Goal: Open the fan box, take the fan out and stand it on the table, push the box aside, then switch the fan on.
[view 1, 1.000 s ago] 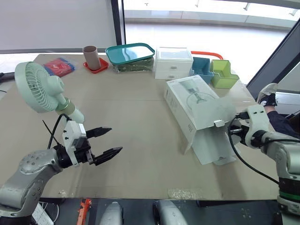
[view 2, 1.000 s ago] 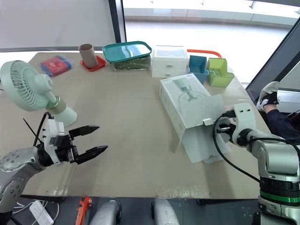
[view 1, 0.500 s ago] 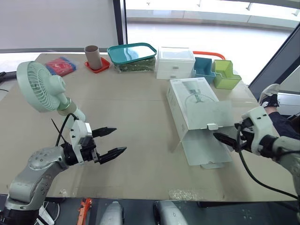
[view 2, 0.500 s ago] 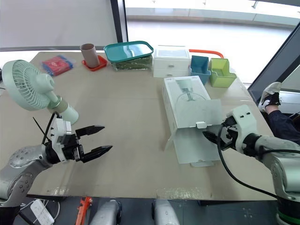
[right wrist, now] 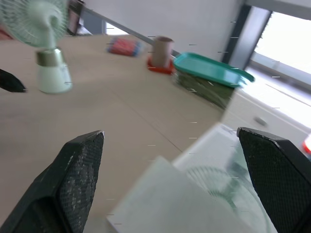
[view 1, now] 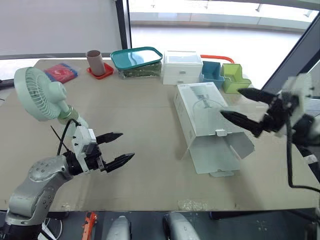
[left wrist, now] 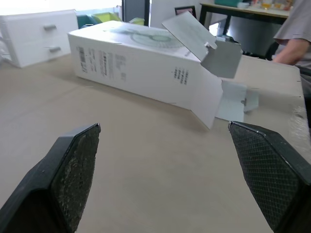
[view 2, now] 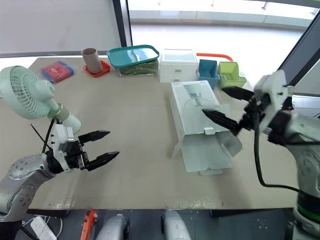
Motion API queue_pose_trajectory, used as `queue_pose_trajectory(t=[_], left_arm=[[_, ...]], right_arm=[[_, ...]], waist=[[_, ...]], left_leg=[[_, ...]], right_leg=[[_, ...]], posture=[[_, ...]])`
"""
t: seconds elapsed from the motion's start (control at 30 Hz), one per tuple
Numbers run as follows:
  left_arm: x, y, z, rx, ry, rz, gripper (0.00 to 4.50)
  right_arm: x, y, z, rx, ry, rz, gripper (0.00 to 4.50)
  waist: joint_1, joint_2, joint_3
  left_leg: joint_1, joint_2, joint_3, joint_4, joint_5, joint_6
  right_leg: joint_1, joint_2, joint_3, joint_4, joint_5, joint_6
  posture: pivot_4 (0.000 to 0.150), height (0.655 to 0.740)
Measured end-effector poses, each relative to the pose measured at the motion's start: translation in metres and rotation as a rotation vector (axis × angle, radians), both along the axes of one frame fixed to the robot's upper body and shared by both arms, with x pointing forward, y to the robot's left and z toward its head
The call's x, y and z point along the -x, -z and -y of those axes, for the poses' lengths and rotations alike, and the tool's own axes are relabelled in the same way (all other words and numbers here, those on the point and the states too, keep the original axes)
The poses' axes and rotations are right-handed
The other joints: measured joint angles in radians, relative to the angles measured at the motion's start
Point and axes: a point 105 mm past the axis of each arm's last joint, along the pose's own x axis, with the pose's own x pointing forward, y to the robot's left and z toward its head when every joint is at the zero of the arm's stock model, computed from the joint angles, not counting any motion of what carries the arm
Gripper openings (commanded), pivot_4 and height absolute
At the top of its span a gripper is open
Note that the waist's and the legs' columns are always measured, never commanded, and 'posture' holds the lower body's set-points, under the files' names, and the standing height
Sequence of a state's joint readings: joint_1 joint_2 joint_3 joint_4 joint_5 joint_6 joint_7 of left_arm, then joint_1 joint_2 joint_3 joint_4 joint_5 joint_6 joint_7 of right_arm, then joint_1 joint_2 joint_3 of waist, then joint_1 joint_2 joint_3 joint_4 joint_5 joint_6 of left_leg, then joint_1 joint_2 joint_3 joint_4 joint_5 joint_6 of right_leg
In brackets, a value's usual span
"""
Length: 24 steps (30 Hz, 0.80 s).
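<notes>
Fingers spread wide, empty, on both: our left gripper [view 1: 127,145] hovers near the upright mint-green plastic fan [view 1: 37,94], our right gripper [view 1: 230,102] over the opened white cardboard box [view 1: 200,106].

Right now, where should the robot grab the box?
Probably a side wall at the open end of the box, one finger inside and one outside, coming from the robot's own side. The box lies flat and looks too wide to pinch across, but its open end faces the robot with the flaps splayed, exposing thin walls. The open right gripper hovers above it.
</notes>
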<state>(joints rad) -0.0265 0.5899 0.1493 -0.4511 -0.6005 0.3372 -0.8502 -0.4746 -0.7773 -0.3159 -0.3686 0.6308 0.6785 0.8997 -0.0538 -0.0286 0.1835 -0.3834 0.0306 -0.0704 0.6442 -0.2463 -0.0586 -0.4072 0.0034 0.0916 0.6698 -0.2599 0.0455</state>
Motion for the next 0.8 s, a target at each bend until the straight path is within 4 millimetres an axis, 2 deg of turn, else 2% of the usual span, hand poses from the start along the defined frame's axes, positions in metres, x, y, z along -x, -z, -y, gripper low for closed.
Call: queue_pose_trajectory(t=[0.1,0.23,0.27,0.37,0.47,0.6,0.63,0.7,0.8], left_arm=[[0.004,-0.001,-0.004,-0.029,-0.062,0.054,4.50],[0.011,-0.002,-0.005,0.001,-0.129,0.072,4.50],[0.016,-0.010,-0.010,0.022,-0.203,0.121,4.50],[0.018,-0.012,-0.010,0.029,-0.229,0.137,4.50],[0.029,-0.020,-0.020,0.093,-0.459,0.219,4.50],[0.037,-0.026,-0.026,0.114,-0.564,0.257,4.50],[0.044,-0.035,-0.031,0.143,-0.654,0.300,4.50],[0.045,-0.040,-0.036,0.158,-0.698,0.325,4.50],[0.052,-0.049,-0.055,0.190,-0.856,0.367,4.50]], right_arm=[[-0.010,0.017,-0.028,0.012,-0.105,-0.049,4.46],[-0.023,0.030,-0.050,0.010,-0.180,-0.078,4.46],[-0.023,0.038,-0.069,0.015,-0.262,-0.084,4.46],[-0.024,0.041,-0.075,0.016,-0.287,-0.090,4.46],[-0.034,0.048,-0.094,-0.004,-0.354,-0.110,4.46],[-0.040,0.058,-0.102,0.015,-0.382,-0.131,4.46],[-0.044,0.063,-0.111,0.021,-0.415,-0.142,4.46],[-0.044,0.063,-0.114,0.021,-0.431,-0.141,4.46],[-0.044,0.063,-0.122,0.014,-0.471,-0.138,4.46]], waist=[[0.006,0.000,0.000],[0.007,0.000,0.000],[0.009,0.000,0.000],[0.010,0.000,0.000],[0.006,0.000,0.000],[0.007,0.000,0.000],[0.007,0.000,0.000],[0.007,0.000,0.000],[0.006,0.000,0.000]], left_leg=[[-0.002,-0.001,0.000,0.000,-0.001,0.002],[-0.004,-0.002,0.000,0.000,-0.002,0.003],[-0.005,-0.002,-0.001,0.000,-0.002,0.004],[-0.005,-0.003,-0.002,0.000,-0.002,0.003],[-0.004,-0.002,0.000,0.001,-0.002,0.003],[-0.004,-0.002,-0.001,0.001,-0.002,0.003],[-0.004,-0.002,-0.001,0.003,-0.002,0.003],[-0.004,-0.002,-0.001,0.003,-0.002,0.003],[-0.004,-0.002,-0.001,0.003,-0.002,0.003]], right_leg=[[-0.001,-0.002,0.000,-0.001,0.002,-0.004],[-0.002,-0.004,-0.001,-0.003,0.002,-0.003],[-0.001,-0.005,-0.004,-0.003,0.003,-0.004],[-0.001,-0.006,-0.005,-0.003,0.003,-0.004],[-0.001,-0.007,-0.005,-0.003,0.004,-0.005],[-0.001,-0.006,-0.006,-0.003,0.005,-0.006],[0.000,-0.006,-0.006,-0.003,0.005,-0.005],[0.000,-0.006,-0.006,-0.003,0.005,-0.005],[0.000,-0.005,-0.006,-0.002,0.006,-0.006]], posture=[[0.150,0.7400],[0.150,0.7400],[0.150,0.7400],[0.150,0.7400],[0.150,0.7400],[0.150,0.7400],[0.150,0.7400],[0.150,0.7400],[0.150,0.7400]])
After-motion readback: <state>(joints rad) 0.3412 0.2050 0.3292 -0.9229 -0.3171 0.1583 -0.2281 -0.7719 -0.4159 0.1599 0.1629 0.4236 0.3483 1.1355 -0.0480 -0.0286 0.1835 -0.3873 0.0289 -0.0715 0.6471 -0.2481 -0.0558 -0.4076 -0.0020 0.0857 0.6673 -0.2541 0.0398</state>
